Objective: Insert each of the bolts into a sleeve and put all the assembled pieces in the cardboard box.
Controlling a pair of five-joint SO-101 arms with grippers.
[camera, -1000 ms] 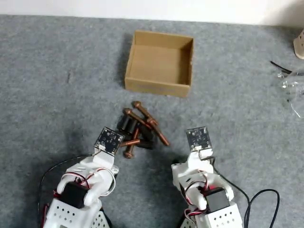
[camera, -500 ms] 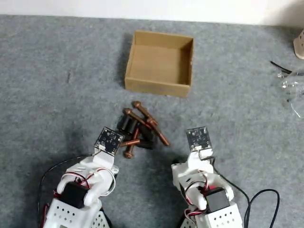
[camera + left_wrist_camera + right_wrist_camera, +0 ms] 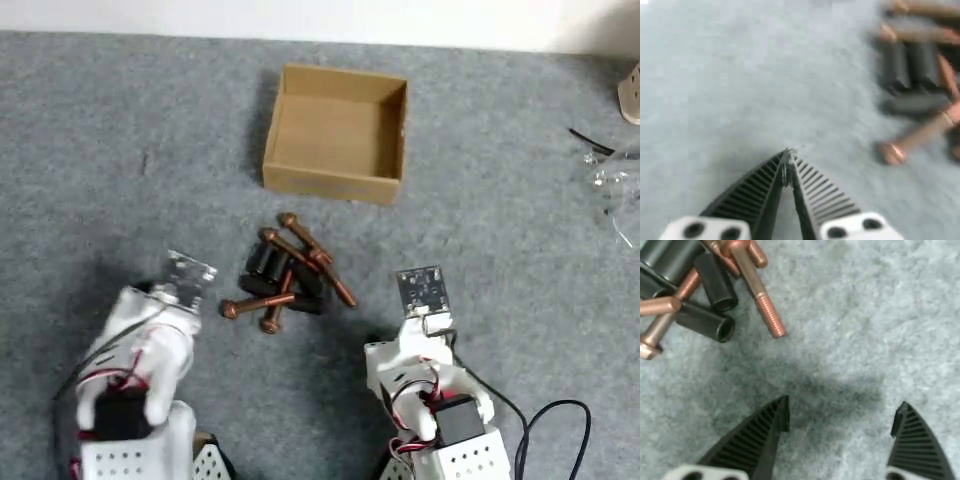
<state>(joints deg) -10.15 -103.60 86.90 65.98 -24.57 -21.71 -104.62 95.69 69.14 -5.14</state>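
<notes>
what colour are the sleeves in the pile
Black; the sleeves show best in the right wrist view.

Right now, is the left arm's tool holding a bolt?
No, the left tool is shut on nothing, and the nearest bolt lies apart from it.

Bolts (image 3: 318, 256) are looking shiny copper, and sleeves (image 3: 265, 265) are showing plain black. Box (image 3: 330, 183), at 12 o'clock from them, is looking tan. Mat (image 3: 120, 150) is reading speckled grey. Left arm (image 3: 140, 345) and right arm (image 3: 415, 370) are showing white. Left gripper (image 3: 787, 160) and right gripper (image 3: 842, 407) are sporting black ribbing.
</notes>
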